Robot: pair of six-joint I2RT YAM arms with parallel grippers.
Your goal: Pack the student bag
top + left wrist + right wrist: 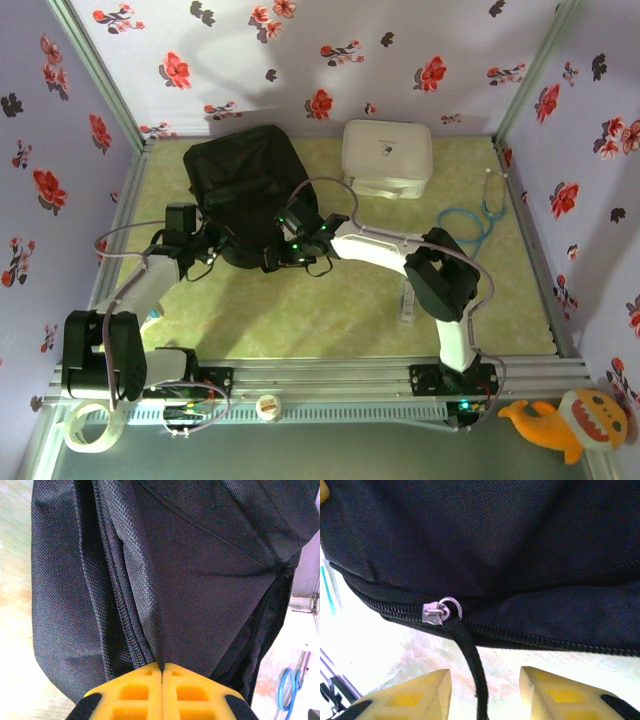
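The student bag (245, 175), a large black fabric backpack, lies at the back left of the green table. My left gripper (208, 245) is at the bag's near left edge. In the left wrist view the yellow jaws (162, 666) are shut on a fold of bag fabric (200, 555) beside a zipper line. My right gripper (290, 243) is at the bag's near right edge. In the right wrist view it (485, 671) stands open below the bag (495, 540). A silver zipper slider (434, 614) sits on the zipper, and its black pull strap (470, 650) hangs loose between the fingers.
A white zip case (388, 155) stands at the back, right of the bag. A blue looped cord (470, 225) lies near the right wall. A tape roll (90, 425) and an orange plush toy (570, 420) lie in front of the rail. Flowered walls enclose the table.
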